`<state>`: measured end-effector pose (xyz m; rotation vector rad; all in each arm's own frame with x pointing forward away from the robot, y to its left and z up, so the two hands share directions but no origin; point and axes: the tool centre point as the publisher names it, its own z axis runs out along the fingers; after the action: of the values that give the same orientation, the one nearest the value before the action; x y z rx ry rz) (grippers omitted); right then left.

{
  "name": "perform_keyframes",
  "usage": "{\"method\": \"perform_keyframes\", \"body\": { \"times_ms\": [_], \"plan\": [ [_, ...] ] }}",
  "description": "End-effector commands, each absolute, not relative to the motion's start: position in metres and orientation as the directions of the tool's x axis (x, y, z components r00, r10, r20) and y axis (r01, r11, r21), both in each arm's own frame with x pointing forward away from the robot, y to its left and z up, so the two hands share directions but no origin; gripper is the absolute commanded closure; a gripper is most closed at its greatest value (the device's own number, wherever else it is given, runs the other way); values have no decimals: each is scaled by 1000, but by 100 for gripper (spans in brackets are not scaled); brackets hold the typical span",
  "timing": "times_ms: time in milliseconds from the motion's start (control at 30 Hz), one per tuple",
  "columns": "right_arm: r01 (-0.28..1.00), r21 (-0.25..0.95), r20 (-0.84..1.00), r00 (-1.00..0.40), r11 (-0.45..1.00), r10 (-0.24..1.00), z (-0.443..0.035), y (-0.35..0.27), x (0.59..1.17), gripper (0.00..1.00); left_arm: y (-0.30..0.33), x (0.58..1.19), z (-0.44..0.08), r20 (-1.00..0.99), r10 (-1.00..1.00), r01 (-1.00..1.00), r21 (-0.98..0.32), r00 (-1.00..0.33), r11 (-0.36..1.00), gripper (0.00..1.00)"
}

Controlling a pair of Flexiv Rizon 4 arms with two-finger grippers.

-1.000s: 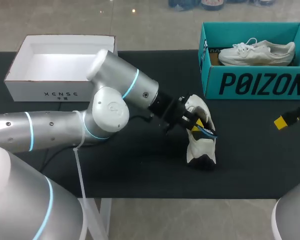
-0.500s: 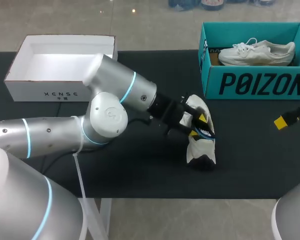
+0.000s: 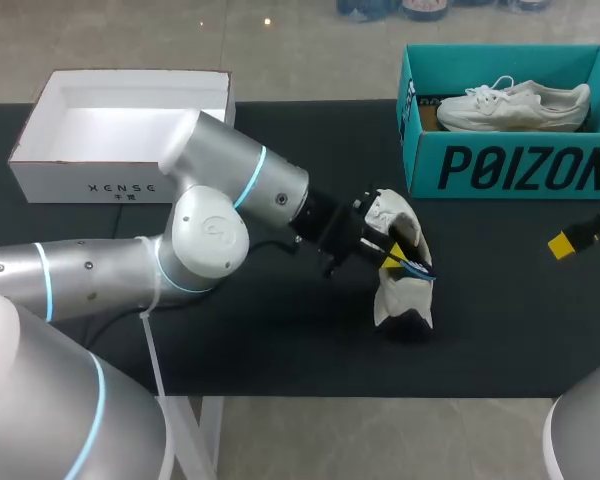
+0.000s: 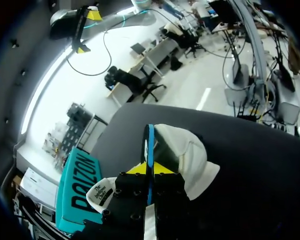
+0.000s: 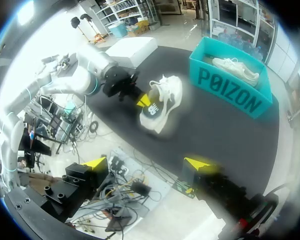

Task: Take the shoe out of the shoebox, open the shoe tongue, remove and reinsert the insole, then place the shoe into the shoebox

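Observation:
A white shoe (image 3: 400,275) with a black sole lies on the black table near its middle, opening turned toward my left arm. My left gripper (image 3: 388,250) is at that opening, shut on the thin blue edge of the insole (image 4: 149,142), which stands up between its yellow tips (image 4: 150,169). The shoe's white upper (image 4: 187,155) lies just beyond the fingers. My right gripper (image 5: 147,163) hangs wide open at the table's right edge (image 3: 570,240), holding nothing, well away from the shoe (image 5: 162,102).
A teal shoebox (image 3: 510,165) stands at the back right with a second white shoe (image 3: 515,105) inside. A white open box (image 3: 120,178) sits at the back left. Bare black tabletop surrounds the shoe on the near side.
My left arm's elbow has drifted a little to the left, and its fingers have shifted slightly at the shoe's opening. The right arm has stayed put.

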<state>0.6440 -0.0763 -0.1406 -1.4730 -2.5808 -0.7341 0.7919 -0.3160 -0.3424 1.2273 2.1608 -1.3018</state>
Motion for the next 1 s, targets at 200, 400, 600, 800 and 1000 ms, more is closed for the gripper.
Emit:
{"method": "perform_keyframes", "body": {
  "times_ms": [200,400,600,800,1000],
  "plan": [
    [832,358,300,-533,424,791,-141,-75,648,0,-316,814,-350,-618,575,828,-515,-537,220,100],
    [832,358,300,-533,424,791,-141,-75,648,0,-312,823,-355,-592,609,833,-503,-528,233,100],
    [832,358,300,-533,424,791,-141,-75,648,0,-323,811,-365,-570,624,817,-536,-534,210,89],
    [832,358,300,-533,424,791,-141,-75,648,0,-314,802,-363,-560,618,807,-546,-552,225,0],
    [832,358,300,-533,424,791,-141,-75,648,0,-302,801,-344,-568,612,815,-524,-550,246,0]
  ]
}}
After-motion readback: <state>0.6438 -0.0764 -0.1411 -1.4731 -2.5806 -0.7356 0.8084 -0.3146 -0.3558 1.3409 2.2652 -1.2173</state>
